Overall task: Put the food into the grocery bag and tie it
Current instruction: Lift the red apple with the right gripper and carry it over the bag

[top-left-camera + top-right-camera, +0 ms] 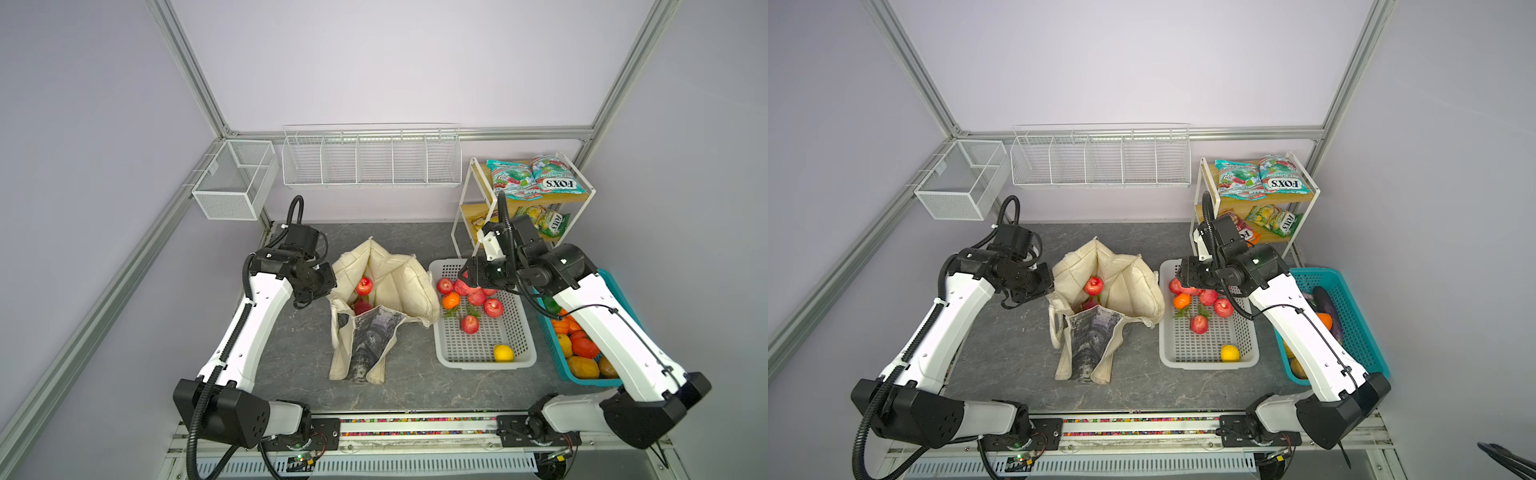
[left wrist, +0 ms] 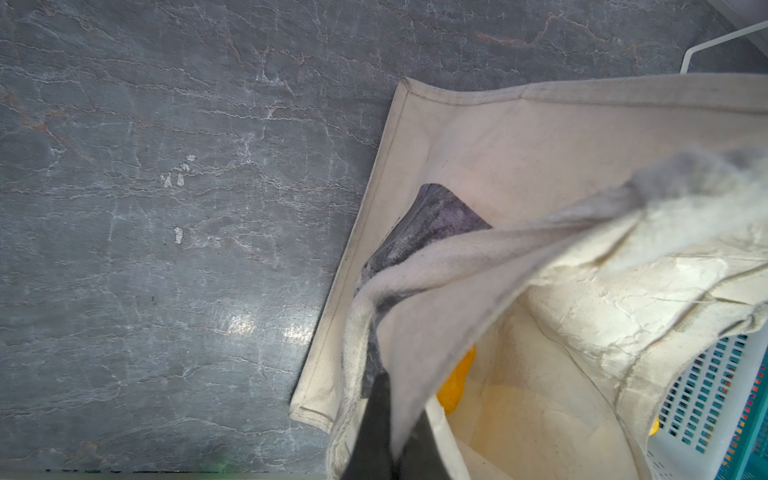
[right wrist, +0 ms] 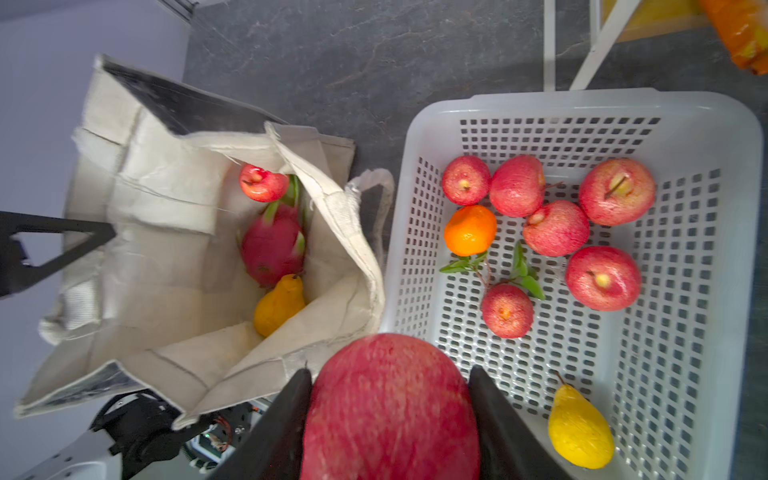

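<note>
Clamped in right claw [image 3: 390,372]: red apple [image 3: 390,415], held over 11 o'clock corner of white basket [image 1: 486,363]. Lying in that basket: six more apples [image 3: 602,278], orange [image 3: 469,230], yellow fruit [image 3: 579,432]. At 9 o'clock of basket, on grey counter [image 1: 299,357]: cream bag [image 1: 390,282], mouth open, holding small apple [image 3: 263,183], dragon fruit [image 3: 272,245], yellow pear [image 3: 278,305]. Pinched tight on bag's 9 o'clock rim: left claw [image 2: 392,419].

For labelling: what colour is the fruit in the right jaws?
Speckled red apple, clearest in right wrist view.
</note>
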